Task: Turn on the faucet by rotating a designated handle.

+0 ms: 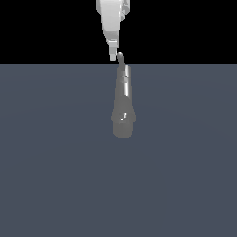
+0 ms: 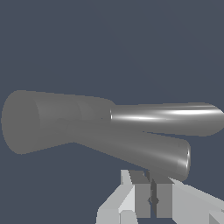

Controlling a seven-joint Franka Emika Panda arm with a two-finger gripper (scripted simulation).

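The faucet (image 1: 123, 106) is a shiny grey tapered body lying on the dark floor, with its wide rounded end toward the camera in the exterior view. In the wrist view the faucet (image 2: 52, 118) runs across the picture and splits into two grey rods. The handle (image 1: 120, 58) is the thin grey stub at its far narrow end; in the wrist view the handle (image 2: 148, 151) ends just beside my fingers. My gripper (image 1: 113, 56) hangs at the handle's tip, on the exterior view's left of it. In the wrist view my gripper (image 2: 153, 199) has its fingers together, with nothing between them.
The flat blue-grey floor (image 1: 55, 176) spreads all around the faucet. My white arm (image 1: 110, 18) comes down from above at the back. A bright shiny rod (image 2: 175, 117) lies along the faucet beyond the handle.
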